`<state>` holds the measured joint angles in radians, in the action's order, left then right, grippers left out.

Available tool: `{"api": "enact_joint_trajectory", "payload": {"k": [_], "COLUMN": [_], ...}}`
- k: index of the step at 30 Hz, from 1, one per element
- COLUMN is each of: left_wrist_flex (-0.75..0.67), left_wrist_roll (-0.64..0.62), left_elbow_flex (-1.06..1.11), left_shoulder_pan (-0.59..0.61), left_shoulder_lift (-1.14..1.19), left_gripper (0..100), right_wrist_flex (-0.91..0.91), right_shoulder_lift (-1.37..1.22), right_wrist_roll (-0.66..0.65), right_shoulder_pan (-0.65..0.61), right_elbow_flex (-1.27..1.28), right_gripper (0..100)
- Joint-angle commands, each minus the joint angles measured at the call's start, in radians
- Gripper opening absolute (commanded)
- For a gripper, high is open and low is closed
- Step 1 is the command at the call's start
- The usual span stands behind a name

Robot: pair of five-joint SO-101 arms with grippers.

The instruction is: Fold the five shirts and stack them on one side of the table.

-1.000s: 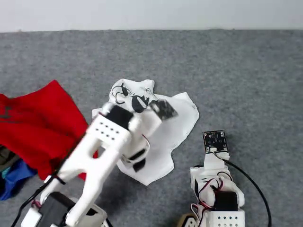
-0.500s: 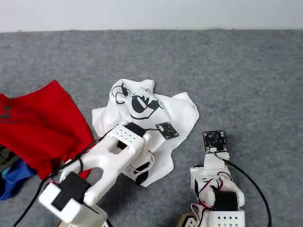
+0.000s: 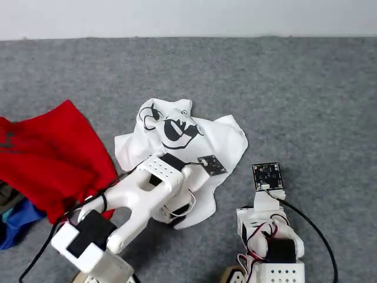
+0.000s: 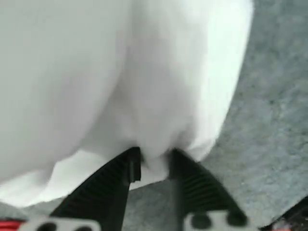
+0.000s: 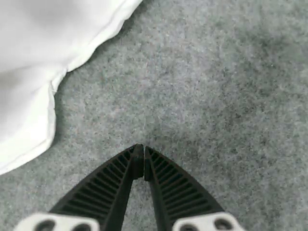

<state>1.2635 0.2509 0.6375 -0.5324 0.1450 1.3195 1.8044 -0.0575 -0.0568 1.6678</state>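
Note:
A crumpled white shirt [image 3: 200,144] with a black drawing lies mid-table. My left arm leans over its near edge, and the left gripper [image 4: 154,166] is closing on a pinch of the white shirt [image 4: 159,96] near its hem. A red shirt [image 3: 50,156] lies spread at the left, with a blue shirt [image 3: 15,221] and a dark one peeking out beneath it. My right gripper [image 5: 144,161] is shut with nothing in it, just above the grey surface beside the white shirt's hem [image 5: 43,91]. The right arm [image 3: 268,236] sits folded at the near right.
Grey felt table [image 3: 306,100] stretches open to the right and far side. A white wall borders the far edge. The red, blue and dark shirts crowd the near left corner.
My left arm has swung down and toward the near edge of the white shirt, dropping low over its hem. The right arm has not moved.

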Motion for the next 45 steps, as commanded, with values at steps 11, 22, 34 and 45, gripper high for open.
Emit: {"api": "enact_joint_trajectory", "payload": {"k": [11,22,34,45], "left_wrist_flex": [0.195,0.318,0.453,0.466], "left_wrist_roll": [0.02,0.02,0.026,0.025], "left_elbow_flex": [-0.231,-0.315,-0.417,-0.412], "left_shoulder_pan": [0.014,0.132,0.407,0.543], "left_shoulder_lift": [-0.344,-0.74,-0.933,-0.979], "left_gripper": [1,1,1,1], "right_wrist_flex": [-0.01,-0.01,-0.01,-0.01], "right_shoulder_lift": [0.007,0.007,0.007,0.007], "right_wrist_roll": [0.003,0.003,0.003,0.006], "right_shoulder_pan": [0.001,0.001,-0.001,-0.001], "right_elbow_flex": [0.015,0.015,0.015,0.015], "right_gripper": [0.9,0.9,0.9,1.1]}}
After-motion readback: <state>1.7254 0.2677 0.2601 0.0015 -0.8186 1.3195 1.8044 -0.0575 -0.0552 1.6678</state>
